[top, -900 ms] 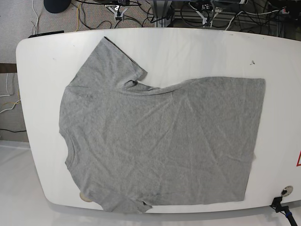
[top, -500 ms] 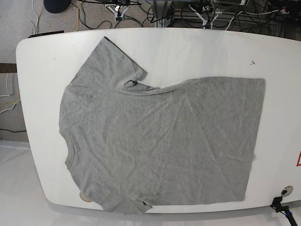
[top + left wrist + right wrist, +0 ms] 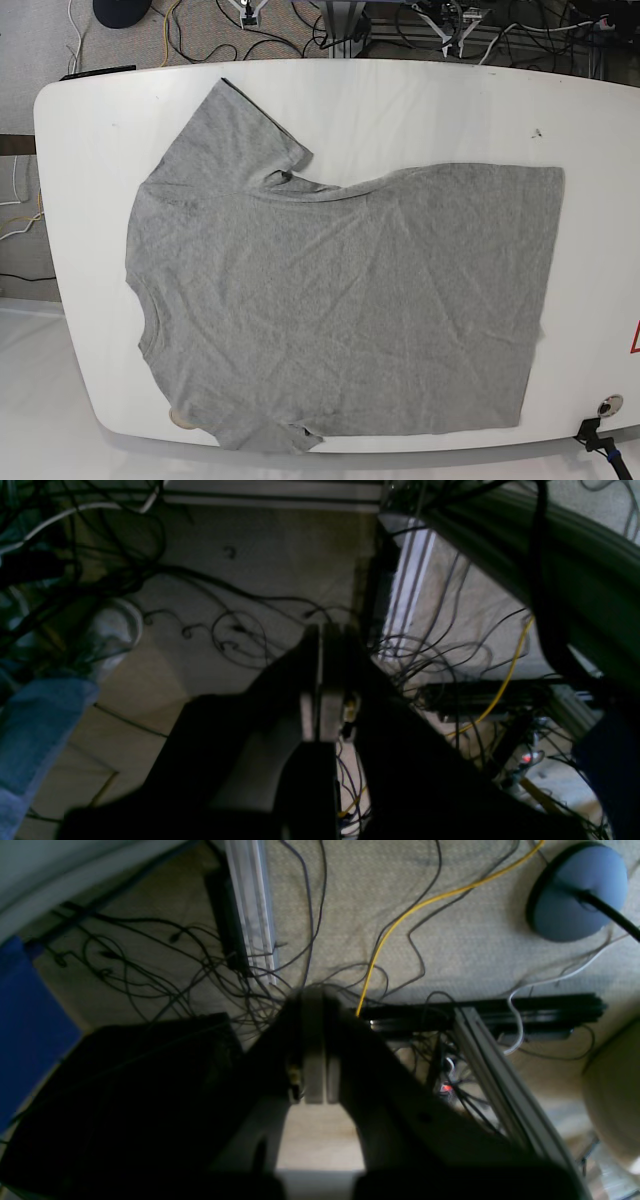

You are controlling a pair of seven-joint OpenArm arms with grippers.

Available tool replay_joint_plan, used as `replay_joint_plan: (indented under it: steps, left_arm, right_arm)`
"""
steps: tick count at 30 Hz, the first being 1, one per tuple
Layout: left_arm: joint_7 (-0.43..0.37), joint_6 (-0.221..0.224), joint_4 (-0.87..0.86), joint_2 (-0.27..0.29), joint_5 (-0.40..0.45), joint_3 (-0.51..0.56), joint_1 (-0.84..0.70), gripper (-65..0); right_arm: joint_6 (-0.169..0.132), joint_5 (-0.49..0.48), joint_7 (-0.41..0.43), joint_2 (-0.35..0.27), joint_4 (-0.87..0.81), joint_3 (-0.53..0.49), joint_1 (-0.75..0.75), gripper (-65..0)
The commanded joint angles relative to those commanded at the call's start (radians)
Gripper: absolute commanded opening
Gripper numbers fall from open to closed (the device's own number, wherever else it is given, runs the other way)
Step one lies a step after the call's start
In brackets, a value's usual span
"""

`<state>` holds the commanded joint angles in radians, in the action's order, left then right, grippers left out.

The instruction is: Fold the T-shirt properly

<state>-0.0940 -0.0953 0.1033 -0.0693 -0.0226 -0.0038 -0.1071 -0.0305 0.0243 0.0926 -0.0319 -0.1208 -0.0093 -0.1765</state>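
A grey T-shirt lies spread flat on the white table, collar to the left and hem to the right. One sleeve points to the far left; the other is bunched at the near edge. Both grippers hang beyond the table's far edge, over the floor. The left gripper is shut with nothing between its fingers, and only its tip shows in the base view. The right gripper is likewise shut and empty, with its tip at the top edge.
Tangled cables and aluminium frame rails cover the floor behind the table. A dark round stand base sits at the far left. A black clamp and a round fitting are at the near right corner.
The gripper tip on the left at the top of the base view has drawn further back toward the frame's edge. The shirt has not moved.
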Motion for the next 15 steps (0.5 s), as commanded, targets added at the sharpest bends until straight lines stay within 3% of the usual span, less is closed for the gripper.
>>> replay_joint_plan:
  steps: [4,7,15]
  left_arm:
    - [-0.029,-0.106,0.083,-0.023,-0.001,-0.002,-0.078,-65.0]
    - [-0.062,-0.142,0.131,-0.036,-0.003,-0.005,-0.128,-65.0]
    - [-0.096,-0.147,0.265,-0.059,-0.002,0.003,-0.244,-65.0]
  right_arm:
    - [-0.001,-0.001,0.049,-0.013,-0.024,-0.009,-0.062,-65.0]
    - [0.000,0.000,0.047,-0.036,-0.052,-0.016,-0.113,-65.0]
    - [-0.007,-0.004,0.048,-0.122,-0.220,-0.030,-0.315,-65.0]
